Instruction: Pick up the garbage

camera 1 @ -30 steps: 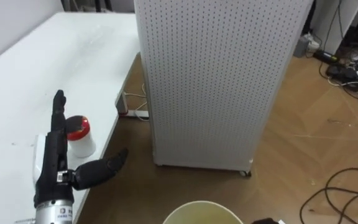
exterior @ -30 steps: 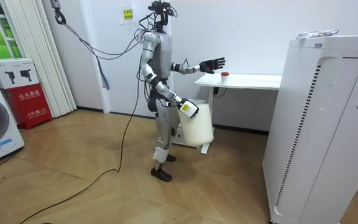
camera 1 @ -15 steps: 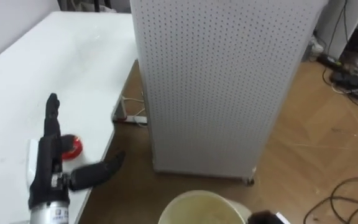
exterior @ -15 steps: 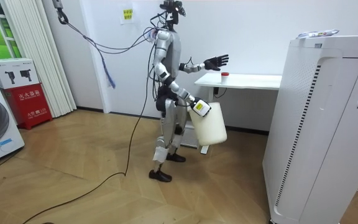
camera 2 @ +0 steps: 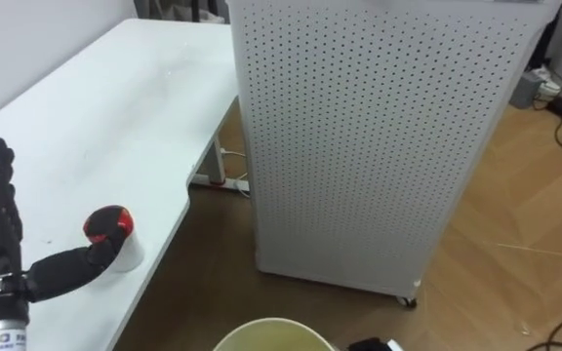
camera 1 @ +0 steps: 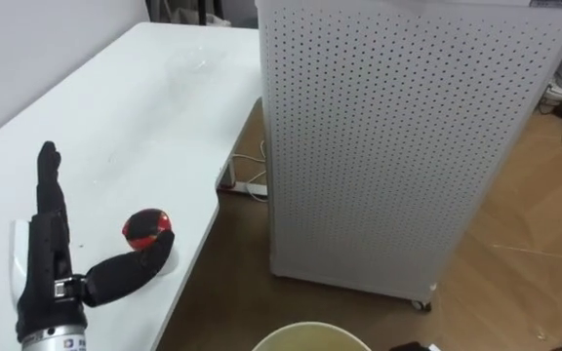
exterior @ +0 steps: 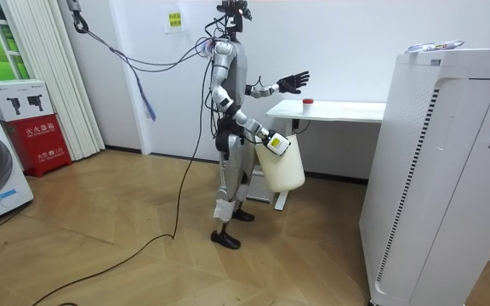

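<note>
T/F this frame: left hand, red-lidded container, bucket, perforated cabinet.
1. The left hand is open over the white table. True.
2. The red-lidded container lies on the floor. False: it stands on the table, by the left thumb.
3. The left hand is closed round the container. False: its fingers are straight.
4. A cream bucket hangs at the robot's side. True.
5. The perforated white cabinet sits on the table. False: it stands on the floor beside it.

A black left hand (camera 1: 46,261) with a silver wrist cuff.
</note>
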Controlling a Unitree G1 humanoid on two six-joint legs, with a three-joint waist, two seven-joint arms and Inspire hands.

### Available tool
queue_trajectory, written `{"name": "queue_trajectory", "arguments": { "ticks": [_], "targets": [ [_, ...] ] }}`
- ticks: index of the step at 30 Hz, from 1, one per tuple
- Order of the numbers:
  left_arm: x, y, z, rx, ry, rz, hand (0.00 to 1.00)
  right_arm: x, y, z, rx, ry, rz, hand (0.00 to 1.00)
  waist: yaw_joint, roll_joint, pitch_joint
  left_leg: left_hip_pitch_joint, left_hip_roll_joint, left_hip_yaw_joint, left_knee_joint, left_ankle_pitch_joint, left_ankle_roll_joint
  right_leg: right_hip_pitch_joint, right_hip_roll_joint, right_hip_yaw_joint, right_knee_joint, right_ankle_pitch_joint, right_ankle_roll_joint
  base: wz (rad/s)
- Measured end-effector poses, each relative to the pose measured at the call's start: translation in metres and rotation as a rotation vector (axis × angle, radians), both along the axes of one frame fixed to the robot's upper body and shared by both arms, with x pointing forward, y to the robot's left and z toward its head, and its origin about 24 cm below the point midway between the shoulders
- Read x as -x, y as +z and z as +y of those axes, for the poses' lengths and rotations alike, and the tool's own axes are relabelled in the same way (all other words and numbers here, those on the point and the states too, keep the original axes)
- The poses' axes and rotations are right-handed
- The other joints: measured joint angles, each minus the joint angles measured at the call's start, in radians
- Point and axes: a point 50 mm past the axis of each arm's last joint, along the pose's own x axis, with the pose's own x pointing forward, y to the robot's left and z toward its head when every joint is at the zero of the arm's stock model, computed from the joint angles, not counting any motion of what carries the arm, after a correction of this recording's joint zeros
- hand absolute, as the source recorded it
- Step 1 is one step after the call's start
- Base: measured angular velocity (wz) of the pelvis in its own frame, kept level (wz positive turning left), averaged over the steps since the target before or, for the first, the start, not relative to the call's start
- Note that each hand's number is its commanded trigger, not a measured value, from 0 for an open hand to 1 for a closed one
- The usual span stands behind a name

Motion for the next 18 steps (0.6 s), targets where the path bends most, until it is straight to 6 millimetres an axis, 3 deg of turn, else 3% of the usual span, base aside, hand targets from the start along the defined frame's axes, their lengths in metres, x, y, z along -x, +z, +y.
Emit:
{"name": "queue_trajectory", "arguments": {
  "ticks": [8, 18],
  "targets": [
    [0.0001, -0.0004, -0.0016, 0.003, 0.003, -0.003, 0.0, 0.0009, -0.0004, 0.0, 0.0, 0.008, 0.004, 1.0, -0.004, -0.006, 0.0037, 0.0, 0.001, -0.009, -0.001, 0.0, 0.0, -0.004, 0.0, -0.039, 0.01, 0.0, 0.0, 0.01],
    [-0.0006, -0.0089, -0.0083, -0.001, -0.06, 0.053, 0.0, 0.0038, -0.0035, 0.0091, -0.013, 0.052, 0.026, 1.0, -0.002, -0.021, 0.0081, 0.003, 0.002, -0.007, -0.001, 0.0, -0.001, -0.002, -0.002, -0.041, 0.011, 0.0, 0.0, 0.0]
  ]
}}
